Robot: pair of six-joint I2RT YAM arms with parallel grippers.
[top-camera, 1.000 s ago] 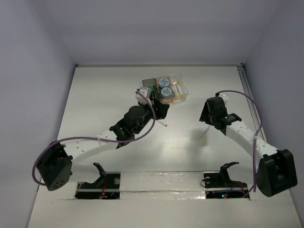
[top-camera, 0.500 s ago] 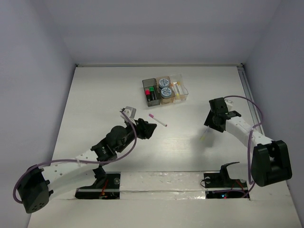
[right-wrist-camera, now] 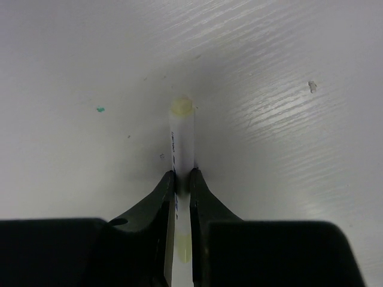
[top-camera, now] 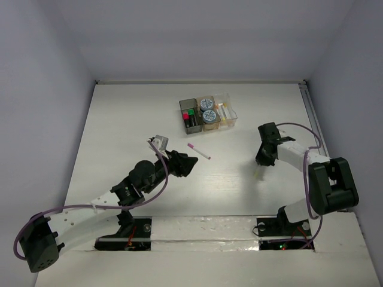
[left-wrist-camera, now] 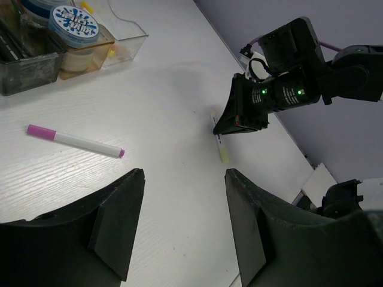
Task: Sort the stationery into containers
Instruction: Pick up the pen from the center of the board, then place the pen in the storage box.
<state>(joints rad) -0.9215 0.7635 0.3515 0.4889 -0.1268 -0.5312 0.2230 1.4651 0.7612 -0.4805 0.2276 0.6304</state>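
Observation:
My right gripper (top-camera: 262, 162) is shut on a white pen with a yellow cap (right-wrist-camera: 182, 140), low at the table; the pen's end also shows in the top view (top-camera: 257, 173) and in the left wrist view (left-wrist-camera: 219, 145). A white pen with magenta caps (top-camera: 198, 151) lies on the table in the middle, also in the left wrist view (left-wrist-camera: 75, 140). My left gripper (top-camera: 187, 164) is open and empty, just near-left of it. The three joined bins (top-camera: 207, 113) stand at the back: dark grey with markers and erasers, amber with two round lidded tubs, clear with pens.
The right arm (left-wrist-camera: 287, 84) shows in the left wrist view beyond the yellow-capped pen. The table's right edge rail (top-camera: 311, 113) runs along the wall. The arm bases and cables sit at the near edge.
My left arm has pulled back from the bins toward the near left and now sits by the magenta pen. My right gripper has dropped onto the yellow-capped pen and closed on it.

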